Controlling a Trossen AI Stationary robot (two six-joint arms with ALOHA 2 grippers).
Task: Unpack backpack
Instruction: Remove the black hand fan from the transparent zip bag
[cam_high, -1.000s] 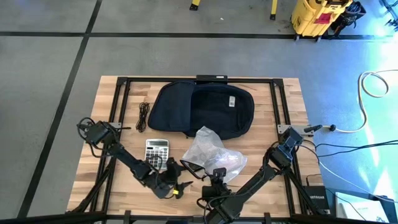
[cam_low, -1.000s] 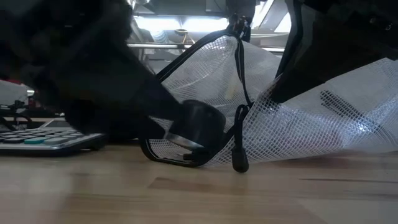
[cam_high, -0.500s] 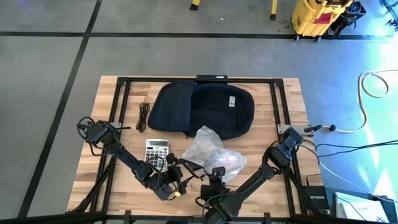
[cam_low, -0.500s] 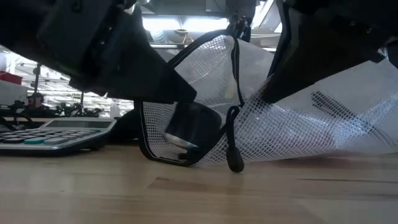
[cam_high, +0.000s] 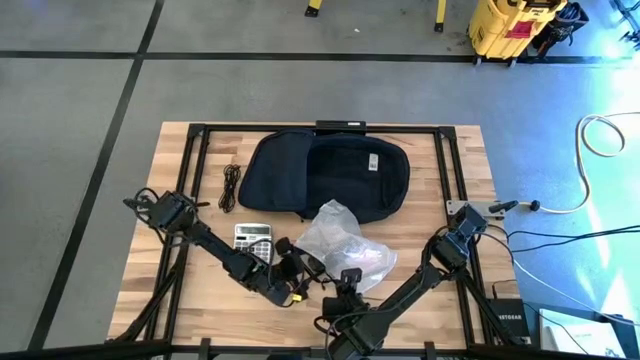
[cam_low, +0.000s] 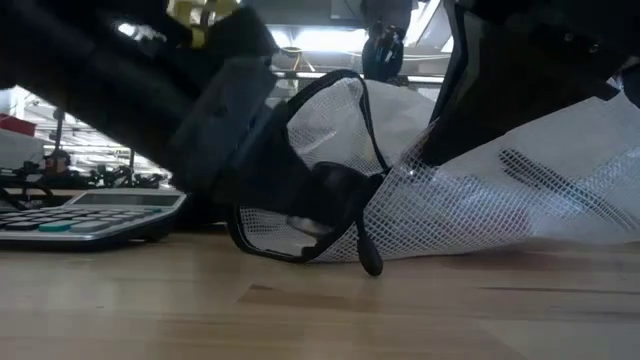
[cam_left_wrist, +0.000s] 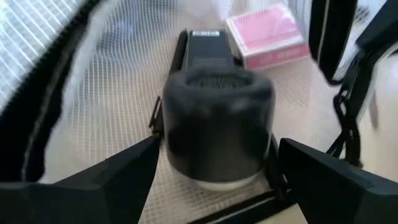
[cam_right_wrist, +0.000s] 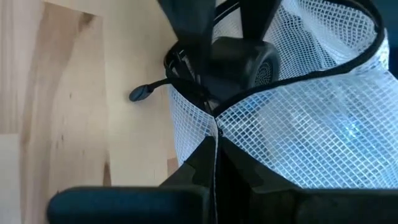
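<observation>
- We find the backpack (cam_high: 328, 176) lying flat and unzipped at the far middle of the wooden surface (cam_high: 465, 165), well clear of both arms.
- Just in front of it lies a clear mesh pouch (cam_high: 343, 247) with a black zip edge — its mouth faces the left arm.
- Left gripper (cam_high: 296, 275): reached into the pouch mouth, jaws spread wide to either side of a round black object (cam_left_wrist: 216, 124); contact not discernible.
- Inside the pouch beyond it: a flat black item (cam_left_wrist: 207, 48) and a pink box (cam_left_wrist: 267, 34).
- Right gripper (cam_right_wrist: 211, 155): jaws closed, pinching the pouch's mesh edge.
- A calculator (cam_high: 253, 241) sits beside the left arm; a coiled black cord (cam_high: 231, 186) lies left of the backpack.
</observation>
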